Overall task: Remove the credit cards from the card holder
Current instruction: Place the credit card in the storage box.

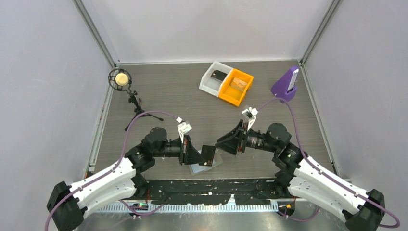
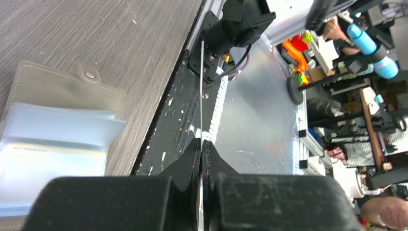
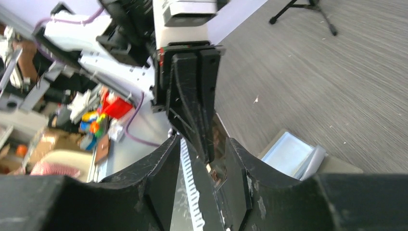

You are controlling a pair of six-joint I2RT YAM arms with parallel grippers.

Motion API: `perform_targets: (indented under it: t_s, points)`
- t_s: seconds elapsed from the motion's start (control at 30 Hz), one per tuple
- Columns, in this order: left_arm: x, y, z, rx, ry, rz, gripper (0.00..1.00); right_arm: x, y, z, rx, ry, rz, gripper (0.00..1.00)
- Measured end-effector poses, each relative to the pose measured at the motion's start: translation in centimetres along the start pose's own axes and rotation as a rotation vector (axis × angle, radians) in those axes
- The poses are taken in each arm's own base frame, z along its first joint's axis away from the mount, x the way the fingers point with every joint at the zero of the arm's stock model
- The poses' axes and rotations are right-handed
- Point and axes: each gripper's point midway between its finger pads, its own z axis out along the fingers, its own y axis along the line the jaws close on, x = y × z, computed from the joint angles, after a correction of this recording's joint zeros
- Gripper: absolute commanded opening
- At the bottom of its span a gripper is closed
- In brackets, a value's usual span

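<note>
Two arms lean inward, tips close together above the card holder [image 1: 197, 169] — left gripper [image 1: 201, 157] clamped tight on a dark card [image 1: 208, 154]. Left wrist: card edge-on between closed fingers, holder alongside, print illegible. Right wrist: right gripper [image 3: 203, 140] parted, clasping nothing — holder just beyond.

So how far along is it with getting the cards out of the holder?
Done: the card holder lies open on the table, one card out of it. In hand: the left gripper is shut on that card, the right gripper open near it. Left: setting it down; whether more cards remain inside, I cannot tell.
</note>
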Motion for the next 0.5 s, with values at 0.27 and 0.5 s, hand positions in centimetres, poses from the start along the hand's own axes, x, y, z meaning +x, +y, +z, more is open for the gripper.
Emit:
perform_targets:
  t_s: [0.27,0.5]
  points:
    - [1.4,-0.5,-0.8,0.008,0.090,0.022,0.00,2.1,0.9,0.5,-0.069,0.225,-0.046,0.40]
    - [2.2,-0.5,-0.9,0.017,0.130,0.002,0.00,3.7,0.5,0.8,-0.074,0.341,0.003,0.35]
